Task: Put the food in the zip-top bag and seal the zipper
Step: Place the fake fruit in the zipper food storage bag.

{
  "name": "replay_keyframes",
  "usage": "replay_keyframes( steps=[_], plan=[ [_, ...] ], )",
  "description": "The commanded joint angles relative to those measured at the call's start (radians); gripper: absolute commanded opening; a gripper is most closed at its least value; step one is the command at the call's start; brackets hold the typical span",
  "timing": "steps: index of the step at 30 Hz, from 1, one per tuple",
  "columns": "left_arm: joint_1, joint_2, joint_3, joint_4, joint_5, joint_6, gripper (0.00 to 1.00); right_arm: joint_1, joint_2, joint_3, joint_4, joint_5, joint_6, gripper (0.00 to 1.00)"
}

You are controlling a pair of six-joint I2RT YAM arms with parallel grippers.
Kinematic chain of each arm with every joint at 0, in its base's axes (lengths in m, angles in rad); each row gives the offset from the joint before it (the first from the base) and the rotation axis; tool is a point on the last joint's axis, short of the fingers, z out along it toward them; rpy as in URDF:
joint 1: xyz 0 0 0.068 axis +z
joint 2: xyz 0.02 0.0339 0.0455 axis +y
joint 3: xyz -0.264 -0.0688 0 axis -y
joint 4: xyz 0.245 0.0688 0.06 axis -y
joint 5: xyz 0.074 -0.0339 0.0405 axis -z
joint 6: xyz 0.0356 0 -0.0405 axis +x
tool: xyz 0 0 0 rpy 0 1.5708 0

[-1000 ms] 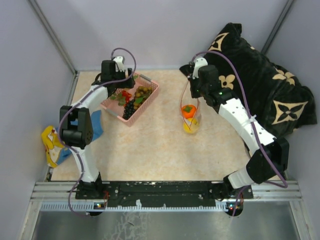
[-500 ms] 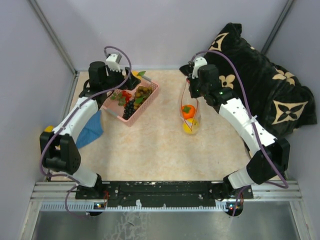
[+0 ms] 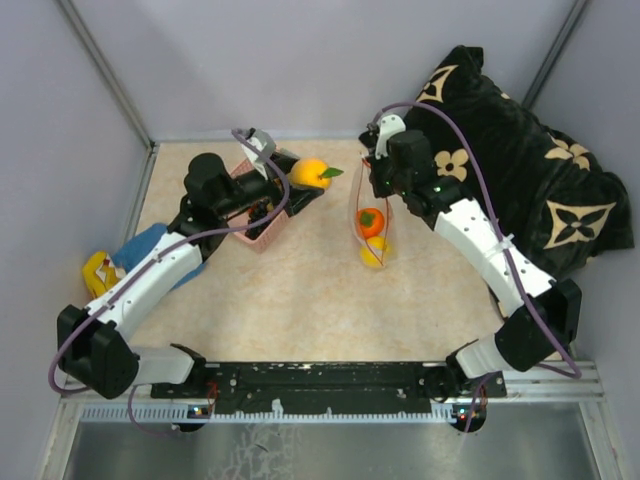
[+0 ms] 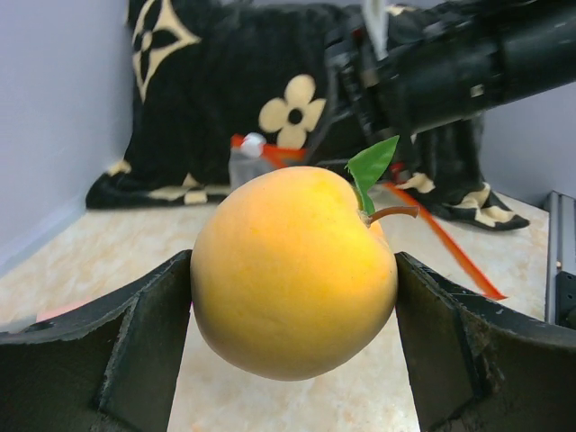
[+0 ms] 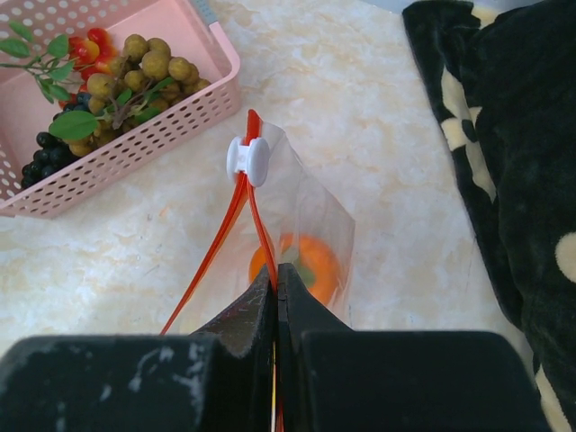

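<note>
My left gripper (image 3: 303,183) is shut on a yellow-orange round fruit (image 3: 310,173) with a green leaf, held in the air between the basket and the bag; it fills the left wrist view (image 4: 294,270). My right gripper (image 3: 371,190) is shut on the red-orange zipper strip (image 5: 255,216) of the clear zip-top bag (image 3: 370,232) and holds it up with the mouth open. A white slider (image 5: 247,159) sits on the strip. An orange fruit with green top (image 5: 304,267) and a yellow fruit (image 3: 372,252) lie in the bag. Tan berries (image 5: 153,67), dark grapes (image 5: 47,155) and red pieces (image 5: 90,43) lie in the basket.
The pink plastic basket (image 5: 144,135) stands at the back left, partly under my left arm. A black cushion with tan flowers (image 3: 520,170) fills the back right. A blue-and-yellow cloth (image 3: 110,270) lies at the left edge. Grey walls close in the table.
My left gripper has risen out of the basket with the yellow-orange fruit and swung right toward the bag. My right gripper has shifted the bag slightly left.
</note>
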Motion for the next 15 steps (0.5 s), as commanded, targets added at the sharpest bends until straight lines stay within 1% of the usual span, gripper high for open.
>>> replay_keyframes(
  steps=[1, 8, 15],
  plan=[
    [-0.037, -0.025, -0.021, 0.169, 0.112, 0.049, 0.62, 0.022, -0.052, 0.062, 0.03, 0.009, -0.002, 0.0],
    [-0.126, -0.006, -0.039, 0.279, 0.254, 0.18, 0.62, 0.032, -0.066, 0.056, 0.019, 0.0, 0.009, 0.0],
    [-0.21, 0.035, -0.028, 0.266, 0.321, 0.339, 0.62, 0.032, -0.071, 0.055, 0.007, -0.027, 0.017, 0.0]
  ],
)
